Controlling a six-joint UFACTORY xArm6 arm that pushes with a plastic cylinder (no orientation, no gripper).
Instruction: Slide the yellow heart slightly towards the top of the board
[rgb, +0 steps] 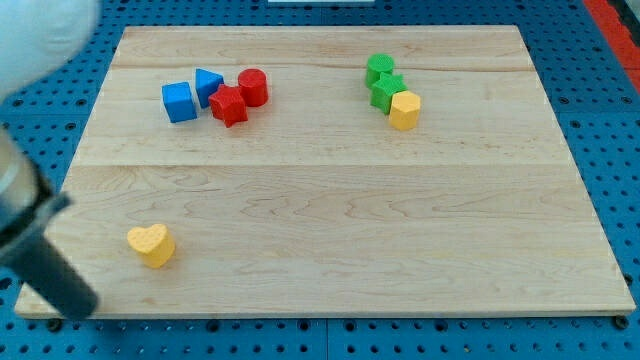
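The yellow heart lies on the wooden board near its bottom left corner. My dark rod comes in blurred from the view's left edge, and my tip sits at the board's bottom left corner. The tip is to the left of and below the heart, a short gap apart and not touching it.
A blue cube, a blue triangle, a red star and a red cylinder cluster at the top left. Two green blocks and a yellow hexagon touch at the top right.
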